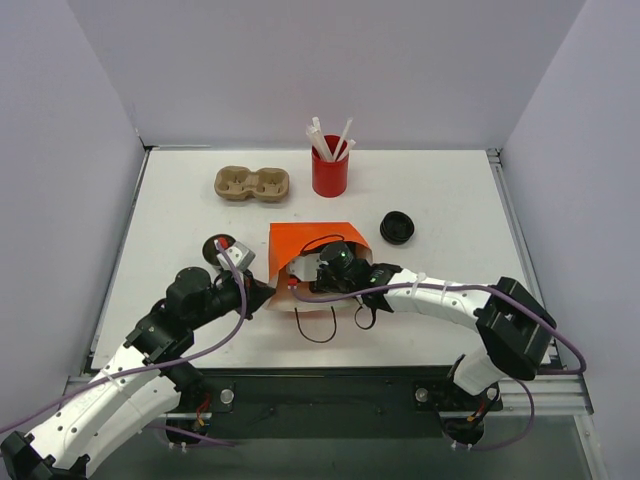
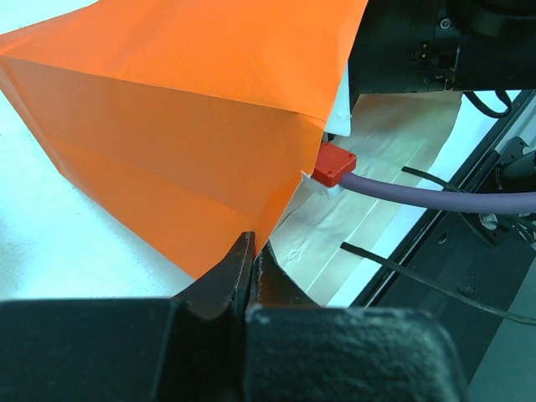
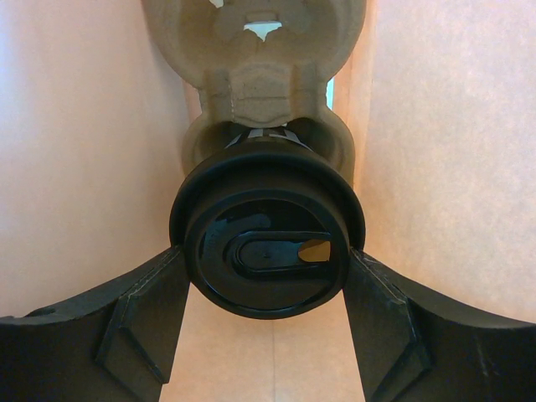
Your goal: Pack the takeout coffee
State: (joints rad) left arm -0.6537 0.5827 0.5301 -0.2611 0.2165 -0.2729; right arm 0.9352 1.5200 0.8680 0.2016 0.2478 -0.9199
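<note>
**One coffee in the bag, one waiting outside**

I am gripping a lidded coffee cup (image 3: 266, 251) with the right gripper (image 3: 264, 270). Its fingers (image 3: 142, 314) are pressing the lid rim at 3 and 9 o'clock. The cup is sitting in the near pocket of a tan carrier (image 3: 251, 50) deep inside the orange bag (image 1: 312, 238), whose paper walls are filling both sides of the wrist view. With the left gripper (image 2: 254, 248) I am pinching the edge of the bag's mouth, jaws clenched on the paper, holding it open on the table (image 1: 450, 190).

Outward from the bag, what looks like a stack of black lids is standing at 2 o'clock, well apart. A spare carrier (image 1: 252, 184) is lying at 11 o'clock, and the red cup of straws (image 1: 330, 172) is standing at 12.

I am judging the job about halfway. One cup is in but not yet let go. The carrier's far pocket is looking empty as far as I can see, so the second cup is left to fetch and seat.
</note>
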